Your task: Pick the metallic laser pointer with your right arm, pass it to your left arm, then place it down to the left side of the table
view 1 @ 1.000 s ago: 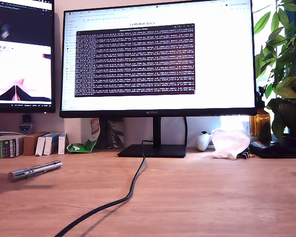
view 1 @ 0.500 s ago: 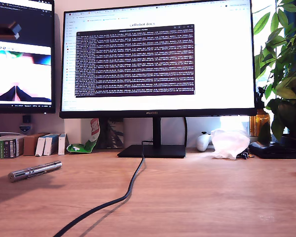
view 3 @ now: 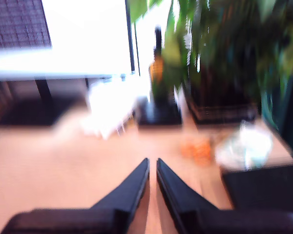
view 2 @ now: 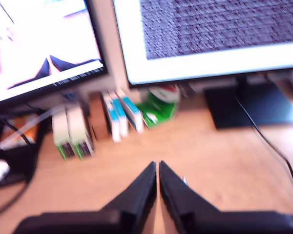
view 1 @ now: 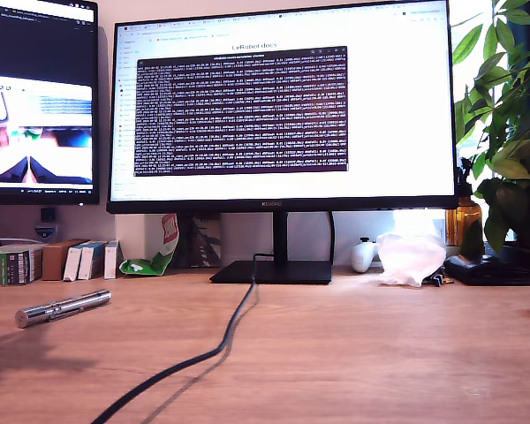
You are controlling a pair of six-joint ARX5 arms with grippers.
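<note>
1. My first end effector (view 2: 157,165) is sitting with its jaws closed to a thin slit, gripping nothing; it is hovering over bare table (view 2: 210,161).
2. Ahead of my first end effector: a row of small boxes (view 2: 95,124) and a green packet (view 2: 161,109) under the two monitors, with the black cable (view 2: 268,146) running off to one side.
3. My second end effector (view 3: 152,163) is likewise nearly closed and empty; its view is badly blurred.
4. Ahead of my second end effector: a white crumpled bag (view 3: 110,107) and a plant (view 3: 219,53).
5. The metallic laser pointer (view 1: 62,308) is lying flat on the table at the exterior view's left, near the boxes; the first wrist view is showing only a bit of it, just behind the fingers, and neither arm is showing in the exterior view.
</note>
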